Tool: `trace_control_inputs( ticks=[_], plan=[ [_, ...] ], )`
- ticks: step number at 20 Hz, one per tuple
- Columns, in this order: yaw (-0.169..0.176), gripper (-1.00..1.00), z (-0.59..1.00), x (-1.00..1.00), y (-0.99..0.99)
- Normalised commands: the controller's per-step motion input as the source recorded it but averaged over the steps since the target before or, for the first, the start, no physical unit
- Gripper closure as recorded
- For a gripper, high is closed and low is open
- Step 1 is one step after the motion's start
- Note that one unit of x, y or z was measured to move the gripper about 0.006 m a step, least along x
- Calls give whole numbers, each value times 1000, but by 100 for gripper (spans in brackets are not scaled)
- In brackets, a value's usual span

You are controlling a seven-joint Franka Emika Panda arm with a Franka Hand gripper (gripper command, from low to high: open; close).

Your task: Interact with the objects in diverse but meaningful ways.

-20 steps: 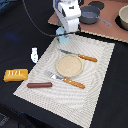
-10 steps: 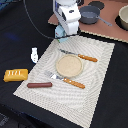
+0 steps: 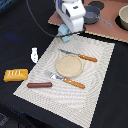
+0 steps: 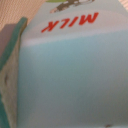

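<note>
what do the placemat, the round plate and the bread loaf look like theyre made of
Placemat: likely woven fabric or vinyl, matte, with fine cream ribbing.
Round plate: looks like wood or tan plastic, flat even colour, no shine; can't settle which.
Bread loaf: probably moulded toy plastic, a smooth yellow-orange surface with scored lines.

Only one readable text from my end: "MILK" in red capitals on the pale blue carton, seen in the wrist view, where the letters appear upside down. Above the word I see a small dark-and-green printed graphic, cut off by the frame edge, probably a picture rather than lettering. In the exterior view the carton is too small and blurred for me to read anything.
</note>
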Motion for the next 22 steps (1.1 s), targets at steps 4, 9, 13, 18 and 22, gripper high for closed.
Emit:
trace_control_inputs(
  ticks=[4, 9, 13, 18, 22],
  plan=[
    [0, 100, 779, 999, -104],
    [0, 100, 421, 970, -54],
    [0, 100, 131, 944, -9],
    [0, 100, -138, 909, 8],
    [4, 100, -232, 434, 161]
  ],
)
